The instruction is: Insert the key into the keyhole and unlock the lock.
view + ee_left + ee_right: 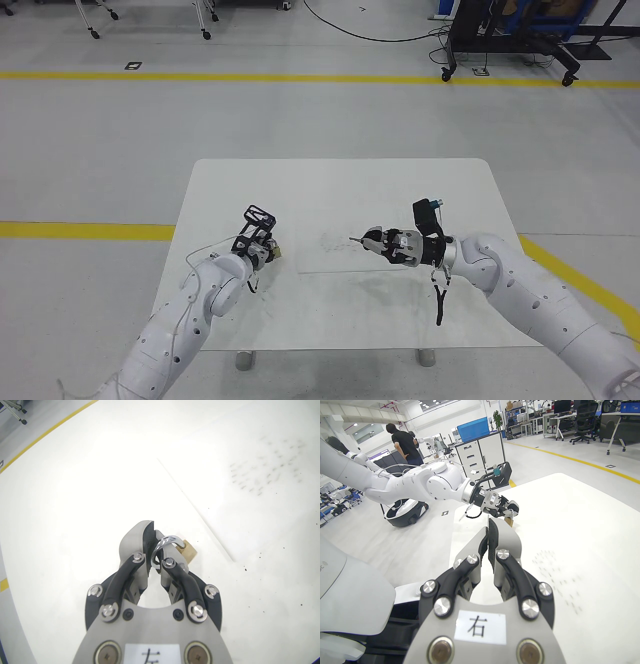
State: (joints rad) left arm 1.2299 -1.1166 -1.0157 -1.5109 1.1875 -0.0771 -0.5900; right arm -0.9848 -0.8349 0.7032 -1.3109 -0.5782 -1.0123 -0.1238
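My left gripper [153, 532] is shut on the steel shackle of a small brass padlock [188, 551]; the lock body hangs beside its fingers, just above the white table [330, 190]. In the top view this gripper [268, 250] is at the table's left-centre with the padlock [274, 252] at its tip. My right gripper [366, 240] is at the centre-right, pointing toward the lock, shut on a thin key [354, 239] that sticks out of its tip. A gap of table separates key and lock. The right wrist view looks past its shut gripper [490, 525] at the padlock [509, 521].
A patch of dark scuff marks [270, 467] lies mid-table between the arms, beside a thin seam line [195, 510]. The table's front edge runs close below both arms. Bare floor with yellow lines [300, 77] surrounds the table.
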